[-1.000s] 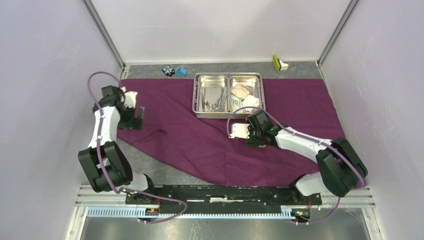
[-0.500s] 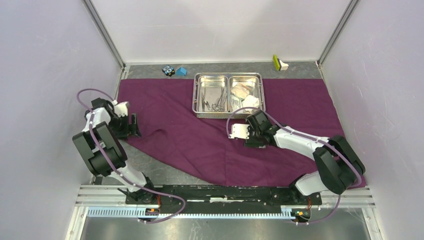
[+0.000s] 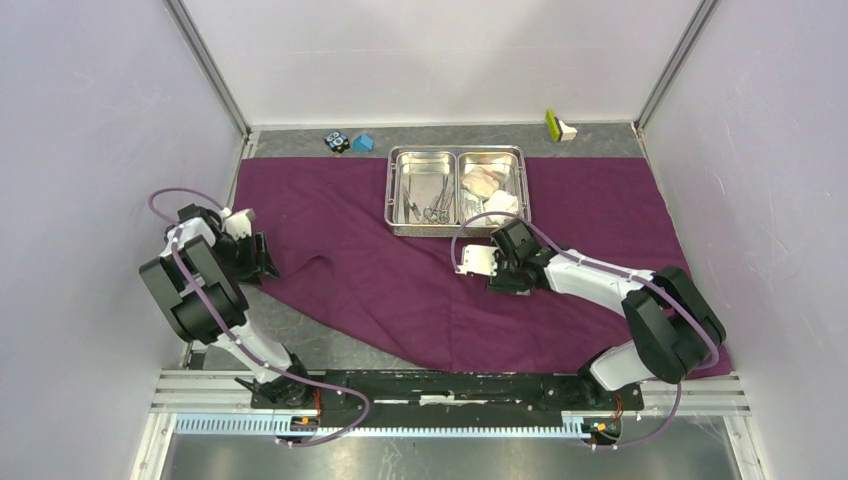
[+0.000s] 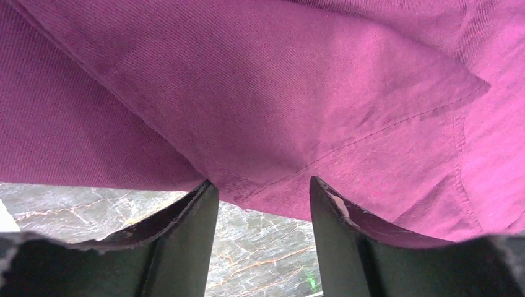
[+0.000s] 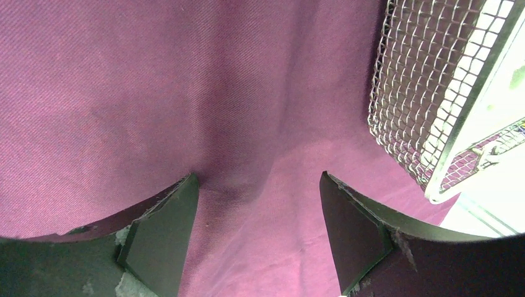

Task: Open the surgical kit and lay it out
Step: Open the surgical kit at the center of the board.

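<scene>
**Top view.** Left gripper [image 3: 262,258] sits low at the left edge of the large purple cloth wrap [image 3: 400,290]. Its jaws can't be read from here. Right gripper [image 3: 488,272] hovers over the cloth just in front of the shiny two-compartment steel tray [image 3: 456,152]. The tray rests on the far half of the cloth. It holds slim metal instruments [image 3: 430,208] in the left compartment and white gauze wads [image 3: 487,185] in the right. The cloth's near-left edge runs diagonally, leaving the grey marbled table [image 3: 300,335] bare there.

**Left wrist.** Left gripper [image 4: 261,181] has its jaws apart and not pinching. A folded-over hemmed corner of the cloth [image 4: 347,111] lies at the fingertips, with table [image 4: 62,204] visible below.

**Right wrist.** Right gripper [image 5: 259,176] is spread and empty above flat cloth [image 5: 155,93]. A tray corner [image 5: 421,93] shows at the right.

**Judgement.** The step is unfolding the wrap; the tray contents are not yet laid out. Next, the left gripper needs a firm pinch on that hem, then a pull towards the near-left. The pull should be gentle enough not to drag the tray.
</scene>
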Available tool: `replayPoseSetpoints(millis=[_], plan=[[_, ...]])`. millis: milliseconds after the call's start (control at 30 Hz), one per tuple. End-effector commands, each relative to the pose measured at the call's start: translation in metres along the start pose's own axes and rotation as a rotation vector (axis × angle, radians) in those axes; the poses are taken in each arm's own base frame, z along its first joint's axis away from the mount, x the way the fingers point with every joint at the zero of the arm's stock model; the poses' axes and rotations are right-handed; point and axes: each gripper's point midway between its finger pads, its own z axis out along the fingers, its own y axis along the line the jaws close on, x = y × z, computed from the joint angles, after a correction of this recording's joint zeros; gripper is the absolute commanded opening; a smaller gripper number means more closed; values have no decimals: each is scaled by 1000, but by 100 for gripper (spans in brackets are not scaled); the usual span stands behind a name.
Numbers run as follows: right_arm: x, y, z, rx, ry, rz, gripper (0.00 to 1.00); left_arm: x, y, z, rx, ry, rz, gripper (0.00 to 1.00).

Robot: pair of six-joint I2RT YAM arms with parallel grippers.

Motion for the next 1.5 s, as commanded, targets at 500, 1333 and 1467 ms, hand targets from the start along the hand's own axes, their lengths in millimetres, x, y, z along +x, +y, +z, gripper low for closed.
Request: replayPoseSetpoints(millis=[500,1333,1467], plan=[[3,0,-1,-10,37,38,79,-19,10,-25,-9,-85,75,3],[-18,-38,-30,93,-37,40,78,6,69,-121,-348,-111,179,2],[-30,-50,-40,109,-85,46,78,30,87,-157,-480,-36,211,2]])
